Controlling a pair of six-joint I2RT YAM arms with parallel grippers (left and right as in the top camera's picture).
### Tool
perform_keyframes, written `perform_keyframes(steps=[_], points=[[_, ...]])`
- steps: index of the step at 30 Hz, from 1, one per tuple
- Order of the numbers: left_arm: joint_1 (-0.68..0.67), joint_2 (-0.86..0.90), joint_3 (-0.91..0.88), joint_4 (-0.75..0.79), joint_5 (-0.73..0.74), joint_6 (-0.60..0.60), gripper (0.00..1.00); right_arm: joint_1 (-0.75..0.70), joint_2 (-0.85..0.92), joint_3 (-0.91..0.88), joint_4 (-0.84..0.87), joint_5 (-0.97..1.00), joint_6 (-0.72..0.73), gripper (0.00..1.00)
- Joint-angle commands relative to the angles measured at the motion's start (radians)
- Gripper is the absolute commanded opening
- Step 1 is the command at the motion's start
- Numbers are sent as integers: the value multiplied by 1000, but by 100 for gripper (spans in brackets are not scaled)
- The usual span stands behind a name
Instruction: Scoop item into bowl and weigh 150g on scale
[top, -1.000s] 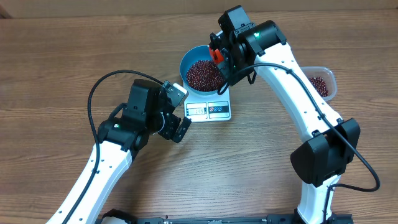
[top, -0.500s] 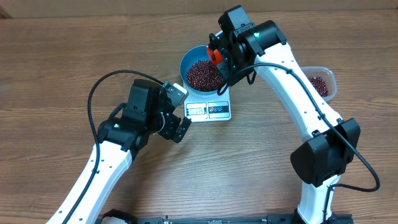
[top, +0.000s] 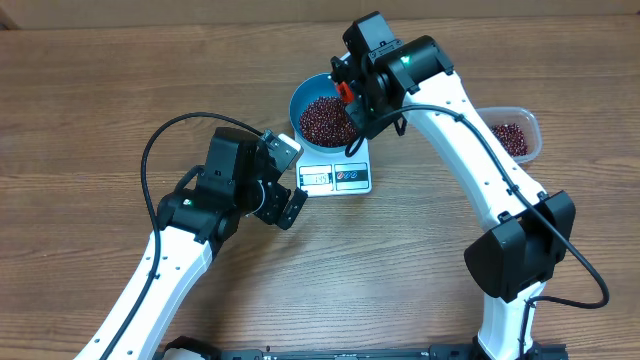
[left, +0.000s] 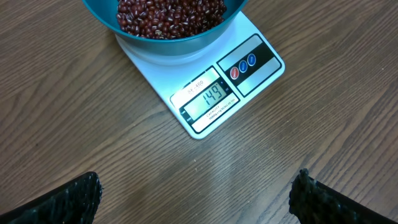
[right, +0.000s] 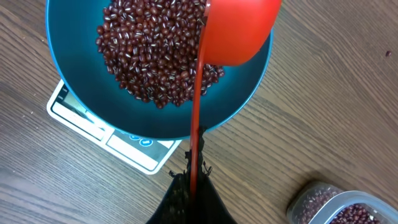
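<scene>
The blue bowl (top: 297, 100) stands on the white scale (top: 335, 177) and holds a heap of dark red beans (top: 322, 120). In the left wrist view the scale (left: 249, 37) shows 149 on its display, below the bowl (left: 168, 45). My right gripper (right: 194, 186) is shut on the thin handle of a red scoop (right: 239, 31). The scoop is tipped on its side over the bowl's right rim (right: 68, 68), above the beans (right: 149, 56). My left gripper (left: 196, 199) hangs open over bare wood just left of the scale, nothing between its fingers (left: 68, 199).
A clear plastic tub (top: 515, 135) with more beans sits on the table to the right of the scale, also at the lower right of the right wrist view as the tub (right: 336, 208). The wooden table (top: 100, 100) runs out to the left and right.
My right arm has barely moved, keeping the red scoop over the bowl. The left arm has not moved.
</scene>
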Motion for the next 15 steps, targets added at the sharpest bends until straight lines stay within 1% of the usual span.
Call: perform_keyframes(steps=[1, 15], points=[[3, 6, -2, 1, -6, -11, 99, 3, -46, 40, 8, 11, -8, 4], [3, 6, -2, 1, -6, -11, 100, 3, -46, 40, 24, 15, -27, 4]])
